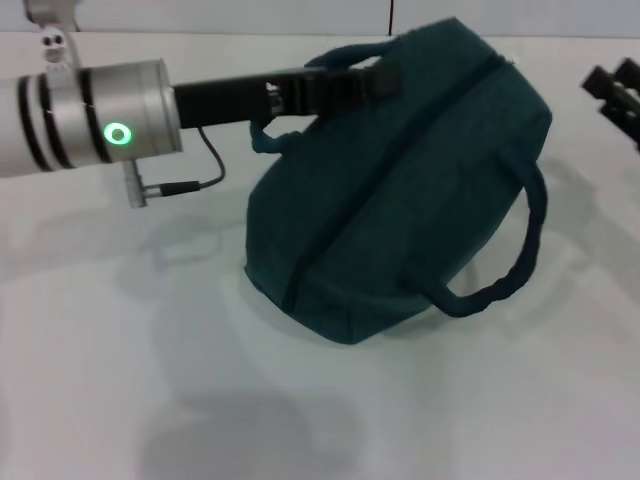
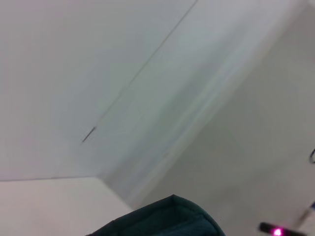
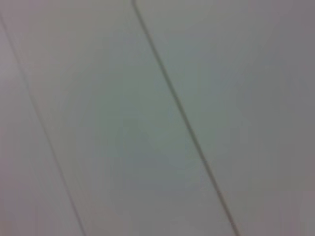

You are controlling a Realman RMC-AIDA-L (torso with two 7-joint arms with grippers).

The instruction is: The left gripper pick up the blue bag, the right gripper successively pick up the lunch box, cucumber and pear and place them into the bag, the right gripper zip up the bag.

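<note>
Table (image 1: 120, 380): white surface filling the head view from the lower edge up to the far wall; grey shadows lie in the lower left of the frame.

Blue bag (image 1: 400, 190): dark teal fabric bag, centre to upper right of the head view, tilted with its top seam running diagonally from lower left to upper right. Its lower left corner rests on the table. The top seam appears closed (no lining shows). In the left wrist view only a rounded teal edge shows at the bottom centre of the frame (image 2: 167, 221).

Left arm (image 1: 90, 115): silver cylinder with black bands and a lit green ring, entering from the upper left of the head view and reaching right toward the bag.

Near handle (image 1: 500, 275): padded loop hanging off the bag's right side, lower right of the bag, free of any gripper.

Left gripper (image 1: 345, 80): black, at the bag's upper left edge, clenched on the bag's fabric (contact judged from the head view only; the fingertips are dark against the fabric).

Right gripper (image 1: 615, 85): black, partly cut off at the upper right edge of the head view, well apart from the bag; finger state cannot be told.

Cable (image 1: 195, 170): thin black lead looping below the left arm.
</note>
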